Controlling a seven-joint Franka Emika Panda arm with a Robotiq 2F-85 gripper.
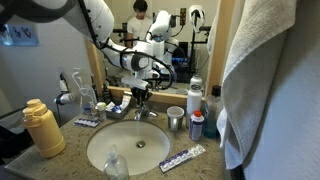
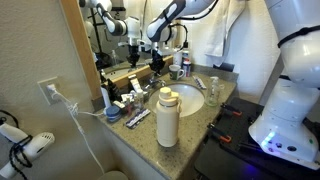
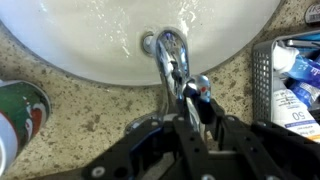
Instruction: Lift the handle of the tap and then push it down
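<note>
The tap (image 3: 168, 52) is a small chrome faucet at the back rim of the white basin (image 3: 90, 40). In the wrist view its spout curves out over the bowl. The handle (image 3: 199, 87) is a short chrome lever with a red and blue dot. My gripper (image 3: 197, 112) straddles the handle with both dark fingers close against it, so it looks shut on the lever. In both exterior views the gripper (image 1: 142, 92) (image 2: 158, 68) hangs low over the tap (image 1: 146, 110), right in front of the mirror.
A yellow bottle (image 1: 42, 128) stands on the granite counter. A printed mug (image 1: 176, 118) and small bottles (image 1: 196, 124) stand beside the basin (image 1: 130, 148). A towel (image 1: 270, 80) hangs close by. A wire basket (image 3: 262, 70) and the printed mug flank the tap.
</note>
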